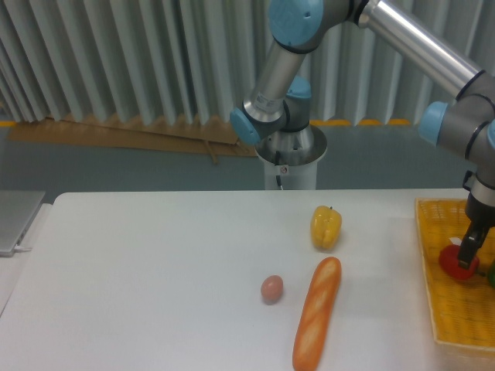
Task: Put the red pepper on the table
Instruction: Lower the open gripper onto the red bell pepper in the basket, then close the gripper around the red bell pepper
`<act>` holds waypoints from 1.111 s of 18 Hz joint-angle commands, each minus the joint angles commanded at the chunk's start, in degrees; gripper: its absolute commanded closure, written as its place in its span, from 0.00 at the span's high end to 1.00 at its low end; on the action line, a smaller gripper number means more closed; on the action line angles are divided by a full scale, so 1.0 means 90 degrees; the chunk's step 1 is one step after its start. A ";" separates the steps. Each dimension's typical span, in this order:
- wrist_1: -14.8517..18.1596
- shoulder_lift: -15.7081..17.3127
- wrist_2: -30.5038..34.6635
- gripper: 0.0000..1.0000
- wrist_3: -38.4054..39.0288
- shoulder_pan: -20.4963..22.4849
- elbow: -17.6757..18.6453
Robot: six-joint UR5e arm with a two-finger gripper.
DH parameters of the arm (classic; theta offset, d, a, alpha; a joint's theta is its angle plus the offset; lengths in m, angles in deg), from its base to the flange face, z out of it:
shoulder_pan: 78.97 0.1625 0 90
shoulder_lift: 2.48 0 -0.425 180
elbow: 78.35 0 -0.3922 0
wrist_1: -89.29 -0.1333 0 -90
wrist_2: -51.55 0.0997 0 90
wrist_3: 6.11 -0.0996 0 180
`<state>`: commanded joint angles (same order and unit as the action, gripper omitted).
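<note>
Left to right on the table point(155, 263): egg point(271, 288), baguette point(317, 311), yellow pepper point(326, 226), then basket tray point(437, 294) holding the red pepper point(456, 263). Gripper point(469, 255) down on it; closure hard to tell. Best to grip squarely, lift straight, then carry leftward.

You have no text, label, brand, number or sign to read here. The arm's blue joint caps point(298, 17) show no legible marking. There is a small dark spot on the white base column point(284, 169), but it is too small to make out as a letter or symbol. Nothing printed shows on the surface point(155, 270) or the yellow basket tray point(448, 309).
</note>
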<state>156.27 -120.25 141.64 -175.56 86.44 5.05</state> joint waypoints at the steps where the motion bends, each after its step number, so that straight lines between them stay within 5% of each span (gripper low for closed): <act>1: -0.0108 -0.0058 -0.0019 1.00 -0.0019 0.0000 0.0039; 13: -0.0177 -0.0069 -0.0020 1.00 -0.0010 -0.0049 0.0264; 20: -0.0167 -0.0079 -0.0020 0.65 0.0039 -0.0049 0.0264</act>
<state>154.77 -120.96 141.47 -175.21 86.00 7.43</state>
